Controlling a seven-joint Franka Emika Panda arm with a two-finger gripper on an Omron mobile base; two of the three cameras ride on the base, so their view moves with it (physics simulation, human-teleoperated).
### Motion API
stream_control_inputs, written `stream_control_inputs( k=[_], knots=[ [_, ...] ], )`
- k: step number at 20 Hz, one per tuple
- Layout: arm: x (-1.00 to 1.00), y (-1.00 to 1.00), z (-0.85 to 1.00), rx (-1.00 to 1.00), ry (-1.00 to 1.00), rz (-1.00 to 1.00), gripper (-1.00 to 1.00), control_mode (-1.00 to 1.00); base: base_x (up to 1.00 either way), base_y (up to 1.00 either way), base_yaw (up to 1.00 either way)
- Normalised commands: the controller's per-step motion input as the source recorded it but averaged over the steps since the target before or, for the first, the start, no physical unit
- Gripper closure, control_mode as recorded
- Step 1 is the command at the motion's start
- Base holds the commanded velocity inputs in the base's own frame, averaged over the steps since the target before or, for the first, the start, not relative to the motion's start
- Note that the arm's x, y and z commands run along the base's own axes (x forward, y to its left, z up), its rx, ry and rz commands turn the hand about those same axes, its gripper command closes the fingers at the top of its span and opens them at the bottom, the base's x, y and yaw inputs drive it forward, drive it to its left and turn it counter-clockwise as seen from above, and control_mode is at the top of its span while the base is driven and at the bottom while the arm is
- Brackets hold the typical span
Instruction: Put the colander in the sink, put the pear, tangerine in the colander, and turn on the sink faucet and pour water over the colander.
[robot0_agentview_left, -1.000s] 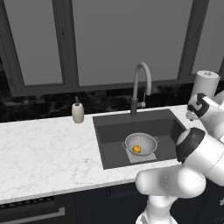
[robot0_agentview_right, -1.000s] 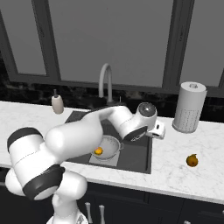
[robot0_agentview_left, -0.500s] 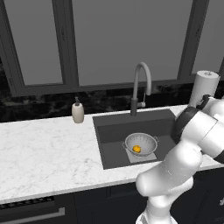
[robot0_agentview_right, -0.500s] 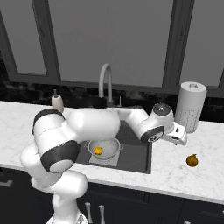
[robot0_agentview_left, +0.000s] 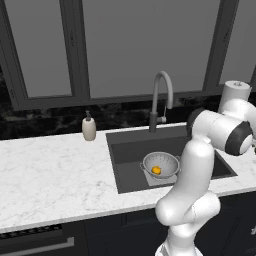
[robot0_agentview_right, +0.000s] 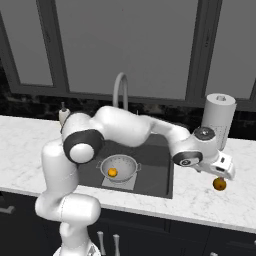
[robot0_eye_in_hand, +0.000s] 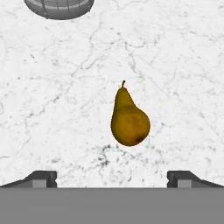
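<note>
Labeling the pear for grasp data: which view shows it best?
Hand view: the pear lies whole on white marble, stem visible, ahead of the open pincer's fingertips. Right base view shows a small brown blob partly behind the hand.

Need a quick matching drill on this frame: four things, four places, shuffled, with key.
Things:
1. tangerine
2. pear
3. colander
4. soap bottle

Places:
A. on the marble left of the sink
B. on the sink floor
C. inside the colander
D. on the marble right of the sink, below the open gripper

Pairs: 1-C, 2-D, 3-B, 4-A
</note>
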Motion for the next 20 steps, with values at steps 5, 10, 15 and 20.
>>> stream_control_inputs(
  k=[5, 10, 15, 20],
  knots=[
    [-0.21, -0.35, -0.23, 0.05, 0.02, -0.01, -1.0, -1.0, 0.0, 0.0, 0.0],
    [0.0, -0.08, -0.2, 0.06, 0.0, 0.0, -1.0, -1.0, 0.0, 0.0, 0.0],
    [0.0, -0.06, -0.14, 0.07, 0.0, 0.0, -1.0, -1.0, 0.0, 0.0, 0.0],
    [0.05, 0.0, -0.11, 0.05, 0.01, 0.0, -1.0, -1.0, 0.0, 0.0, 0.0]
  ],
)
